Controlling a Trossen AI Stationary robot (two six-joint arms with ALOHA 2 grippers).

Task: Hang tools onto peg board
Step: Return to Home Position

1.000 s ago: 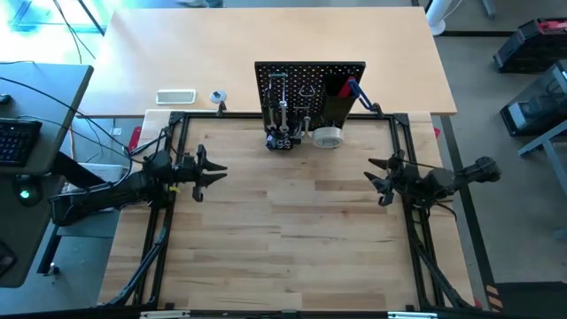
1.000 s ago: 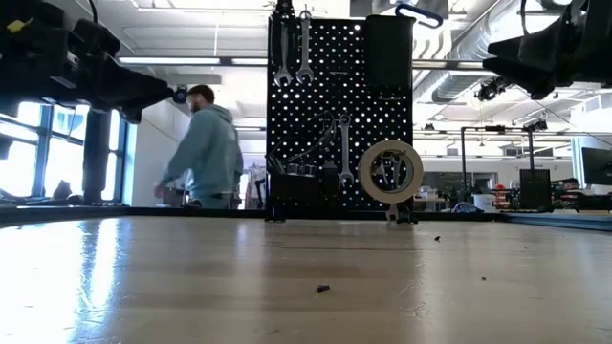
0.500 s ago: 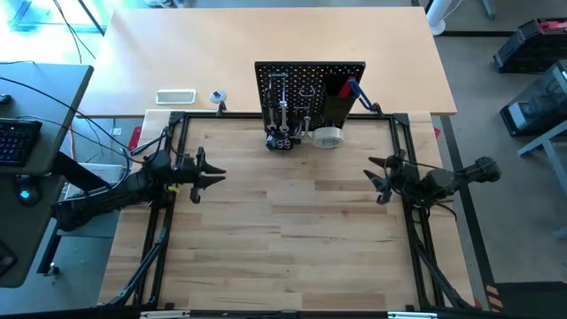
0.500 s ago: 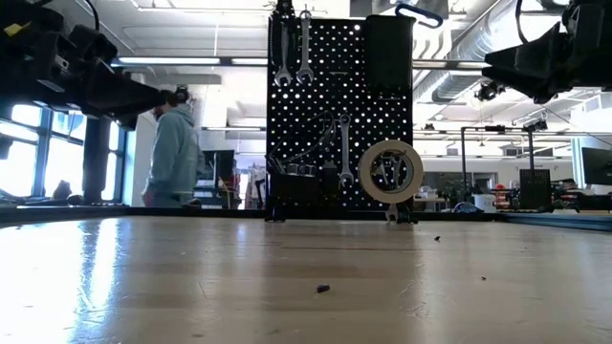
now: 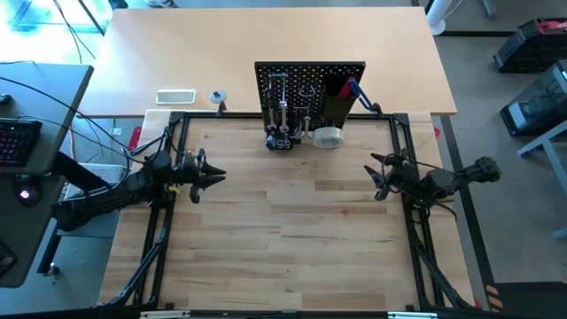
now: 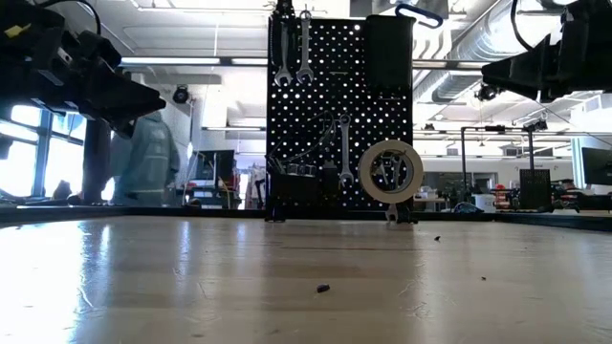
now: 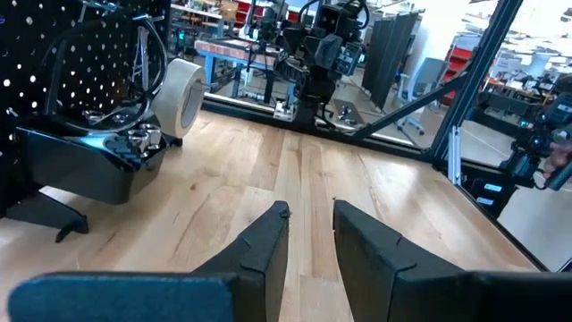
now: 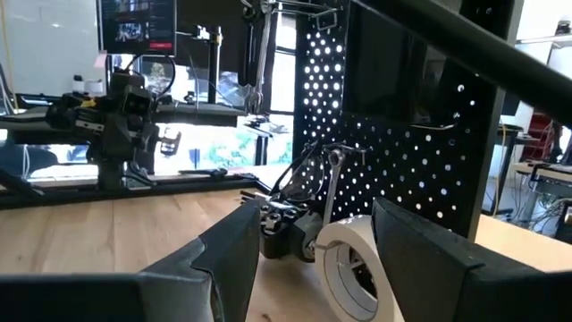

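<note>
The peg board point(image 5: 310, 93) stands upright at the middle of the worktop's point(image 5: 283, 239) far edge. It carries silver wrenches point(image 6: 304, 50), a black bin point(image 6: 387, 55) and a pale tape roll point(image 6: 390, 172) hanging low on its right half. The left gripper point(image 5: 213, 175) hovers near the left edge with its jaws narrowly parted. The right gripper point(image 5: 376, 178) hovers near the right edge with its jaws spread wide.

Your worktop point(image 5: 283, 239) is pale wooden planking, ringed by a thin black frame point(image 5: 235, 113). The peg board point(image 5: 310, 78) stands upright at the middle of its far edge. One dark crumb point(image 6: 323, 287) lies nearer the low camera, and a smaller speck point(image 6: 437, 239) lies farther back. Beyond it, a smoother table point(image 5: 266, 35) carries a white tray point(image 5: 175, 96), with a small round item point(image 5: 217, 96) just beside it.
</note>
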